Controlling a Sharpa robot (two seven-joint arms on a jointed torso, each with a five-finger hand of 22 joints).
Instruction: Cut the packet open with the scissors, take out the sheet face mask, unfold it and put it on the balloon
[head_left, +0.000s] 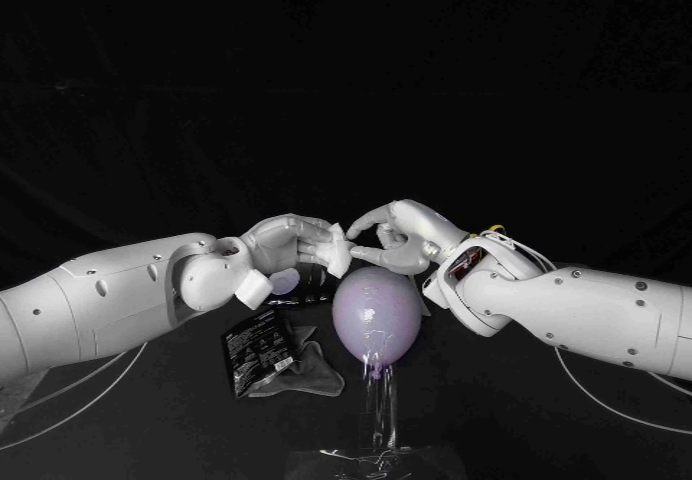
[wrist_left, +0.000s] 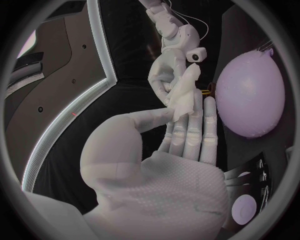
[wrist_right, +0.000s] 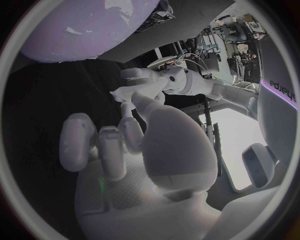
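One grip acts on the folded white mask (head_left: 339, 251): we see the left robot hand (head_left: 289, 240) pinching it and the right robot hand (head_left: 389, 232) at its edge, just above the balloon (head_left: 378, 308). The dark packet (head_left: 257, 350) lies on the surface (head_left: 505, 440) near the balloon.

A robotics lab, this: black backdrop (head_left: 346, 100), black tabletop (head_left: 173, 440), cabled equipment (wrist_right: 232, 35) stacked behind.

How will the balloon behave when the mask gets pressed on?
The balloon sits atop a thin clear stand, so it probably sways or tips under a sideways push. Its glossy skin looks slippery; the mask, held by the left hand, may slide.
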